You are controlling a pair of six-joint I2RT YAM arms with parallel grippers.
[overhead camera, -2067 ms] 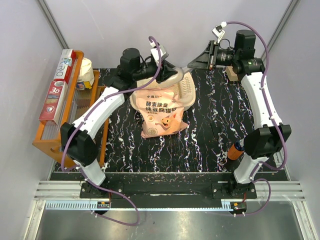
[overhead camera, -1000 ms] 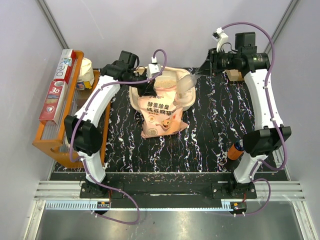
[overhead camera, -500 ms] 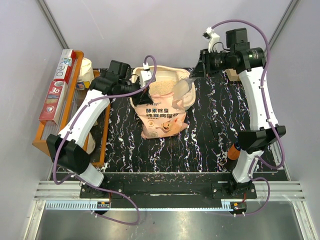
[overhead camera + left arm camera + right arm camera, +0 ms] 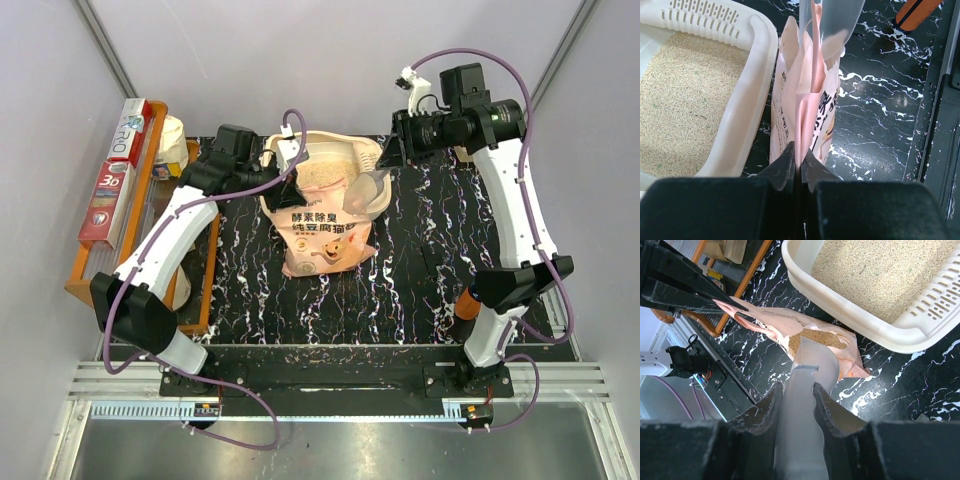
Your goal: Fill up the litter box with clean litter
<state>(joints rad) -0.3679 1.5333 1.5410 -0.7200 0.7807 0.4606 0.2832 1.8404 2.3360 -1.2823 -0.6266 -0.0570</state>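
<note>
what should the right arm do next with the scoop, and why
Probably push the scoop down into the bag to load it. The right gripper holds the scoop with its tip at the bag's mouth, litter shows just inside, and the left gripper pinches the bag's edge open. The scoop looks empty.

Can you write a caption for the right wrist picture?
Right gripper holds a scoop at the open bag beside the litter box.
</note>
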